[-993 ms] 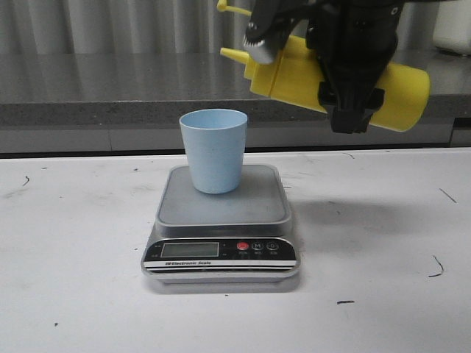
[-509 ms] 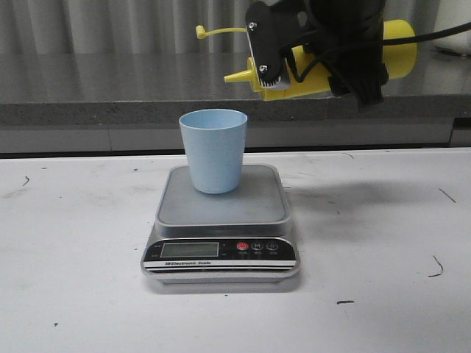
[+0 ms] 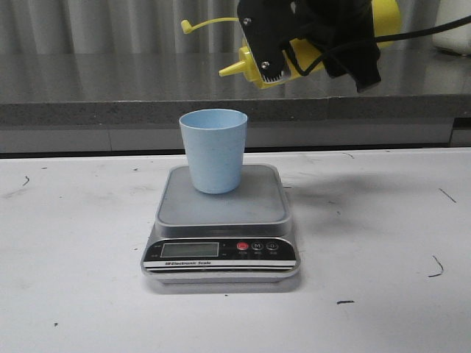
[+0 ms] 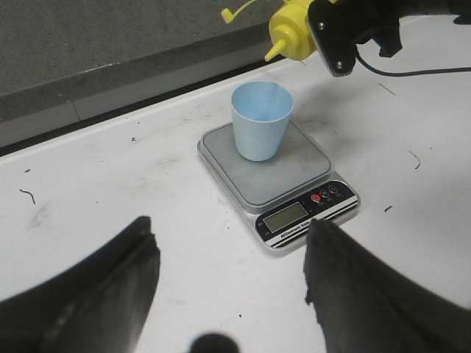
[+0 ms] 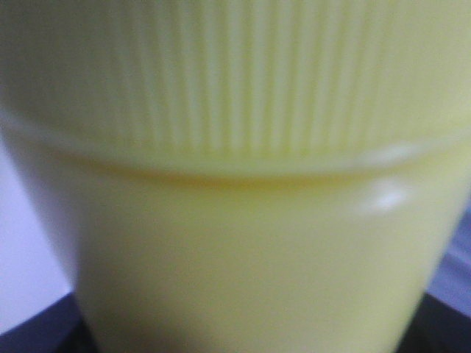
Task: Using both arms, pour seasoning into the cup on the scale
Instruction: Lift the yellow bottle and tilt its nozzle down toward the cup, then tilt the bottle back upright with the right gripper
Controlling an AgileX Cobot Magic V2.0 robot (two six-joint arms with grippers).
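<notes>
Seasoning bottle [image 3: 302, 55] sits clamped in my right fingers [image 3: 274, 44], tipped sideways, nozzle right above the cup [image 3: 213, 150] on the scale [image 3: 221, 220]. My left fingers [image 4: 221, 287] hang spread, empty, over the desk [image 3: 73, 294]. Pouring is, I judge, under way.

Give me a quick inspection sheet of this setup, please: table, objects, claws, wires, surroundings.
Surface: white table, scuffed with small dark marks.
Job's things: pale blue plastic cup upright on the flat grey digital scale; yellow squeeze bottle held tilted above, nozzle pointing left over the cup, tethered tip cap off.
Clutter: nothing seen.
Grippers: right gripper clamped around the bottle; left gripper open, holding nothing, back from the scale.
Cables: black cable trailing from the right arm.
Surroundings: dark grey counter behind the table, ribbed grey wall above.
</notes>
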